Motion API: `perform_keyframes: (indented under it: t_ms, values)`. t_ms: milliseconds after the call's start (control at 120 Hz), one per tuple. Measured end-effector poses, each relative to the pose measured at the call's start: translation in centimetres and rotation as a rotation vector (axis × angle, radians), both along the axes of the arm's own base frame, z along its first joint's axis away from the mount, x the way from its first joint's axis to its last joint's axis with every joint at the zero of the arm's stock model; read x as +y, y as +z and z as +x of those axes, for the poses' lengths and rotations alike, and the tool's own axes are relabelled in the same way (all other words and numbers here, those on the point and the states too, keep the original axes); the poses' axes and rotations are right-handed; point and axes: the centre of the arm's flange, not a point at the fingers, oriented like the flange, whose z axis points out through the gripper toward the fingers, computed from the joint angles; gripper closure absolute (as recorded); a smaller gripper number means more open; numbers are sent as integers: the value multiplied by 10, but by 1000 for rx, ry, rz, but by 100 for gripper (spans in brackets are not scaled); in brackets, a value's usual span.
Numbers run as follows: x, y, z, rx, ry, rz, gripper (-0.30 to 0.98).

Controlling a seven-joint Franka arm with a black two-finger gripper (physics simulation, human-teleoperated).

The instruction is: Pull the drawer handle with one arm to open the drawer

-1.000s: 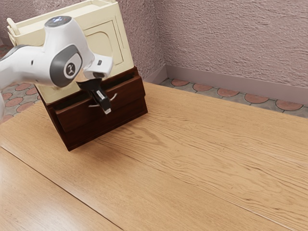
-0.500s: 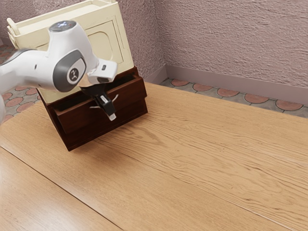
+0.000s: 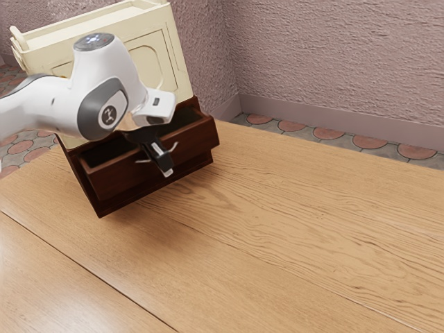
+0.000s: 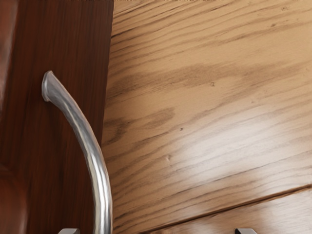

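Dark-brown drawer (image 3: 118, 179) seen partly open, at 9 o'clock in exterior view, front faced toward 5 o'clock. Silver handle (image 4: 100, 180) straddled by open gripper (image 3: 167, 172), fingers (image 4: 246, 231) spread wide.

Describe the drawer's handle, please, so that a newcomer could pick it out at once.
On the wooden table stands a cabinet, cream above, dark brown below. Its brown drawer juts out; across the front curves the handle: slim, silvery metal against dark wood.
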Motion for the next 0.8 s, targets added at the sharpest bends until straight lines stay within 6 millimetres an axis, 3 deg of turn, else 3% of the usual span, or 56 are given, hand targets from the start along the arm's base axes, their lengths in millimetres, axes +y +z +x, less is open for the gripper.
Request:
perform_keyframes:
  t_ms: [317,542,700,800]
  values:
    - [-19,-3,-8,-6,0,2,22]
    - [-21,-4,-7,-14,16,-1,24]
    - [-30,-10,-8,-11,17,-6,11]
    - [-35,-9,-10,-15,18,-7,17]
